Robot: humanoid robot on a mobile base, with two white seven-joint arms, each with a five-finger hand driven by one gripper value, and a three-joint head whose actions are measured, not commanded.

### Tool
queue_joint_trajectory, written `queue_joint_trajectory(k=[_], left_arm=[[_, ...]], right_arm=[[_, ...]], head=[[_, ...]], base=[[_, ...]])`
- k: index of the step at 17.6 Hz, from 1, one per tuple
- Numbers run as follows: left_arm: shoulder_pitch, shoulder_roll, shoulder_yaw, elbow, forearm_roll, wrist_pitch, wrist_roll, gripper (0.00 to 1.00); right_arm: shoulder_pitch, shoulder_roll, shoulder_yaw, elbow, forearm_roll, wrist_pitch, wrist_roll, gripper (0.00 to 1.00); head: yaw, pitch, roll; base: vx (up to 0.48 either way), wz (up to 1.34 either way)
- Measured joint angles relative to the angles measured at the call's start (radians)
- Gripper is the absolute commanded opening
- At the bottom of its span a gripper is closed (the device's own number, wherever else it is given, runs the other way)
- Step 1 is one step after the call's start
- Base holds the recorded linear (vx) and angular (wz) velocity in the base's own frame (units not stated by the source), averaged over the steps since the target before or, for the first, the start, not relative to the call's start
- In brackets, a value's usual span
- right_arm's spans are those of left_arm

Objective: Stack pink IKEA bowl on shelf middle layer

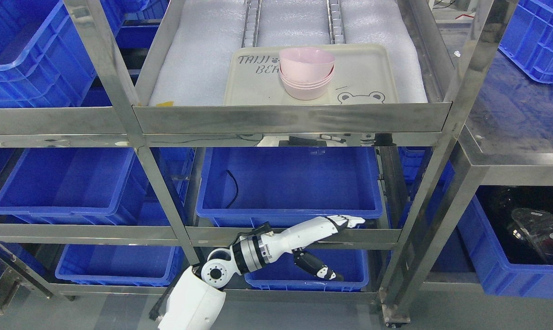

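A stack of pink bowls [306, 73] stands on a cream tray [368, 68] with a bear print. The tray lies on white foam padding on the steel shelf layer [290, 117] at the top of the view. The top bowl sits a little crooked in the stack. My left hand [341, 228] is far below the bowls, in front of the lower shelf rail. Its fingers are stretched out to the right, the thumb hangs down, and it holds nothing. The right arm does not show.
A large blue bin [290, 183] sits on the layer under the tray, with a black cable inside. More blue bins stand at the left [65, 183], bottom [120, 263] and right [510, 256]. Steel posts [120, 91] frame the shelf.
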Motion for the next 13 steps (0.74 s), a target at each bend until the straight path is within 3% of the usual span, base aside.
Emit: queue_joint_trajectory(k=[2, 6, 13], left_arm=[[0.036, 0.000, 0.058, 0.046, 0.025, 0.002, 0.142, 1.00], [0.047, -0.001, 0.147, 0.101, 0.114, 0.131, 0.291, 1.00], [0.018, -0.001, 0.255, 0.074, 0.222, 0.463, 0.353, 1.00]], right_arm=[[0.000, 0.000, 0.000, 0.000, 0.000, 0.000, 0.000, 1.00], [0.000, 0.000, 0.000, 0.000, 0.000, 0.000, 0.000, 1.00], [0.000, 0.000, 0.000, 0.000, 0.000, 0.000, 0.000, 1.00]], head=[[0.0000, 0.000, 0.000], [0.0000, 0.000, 0.000], [0.0000, 0.000, 0.000]], base=[[-0.020, -0.03], [0.003, -0.01], [0.031, 0.09]])
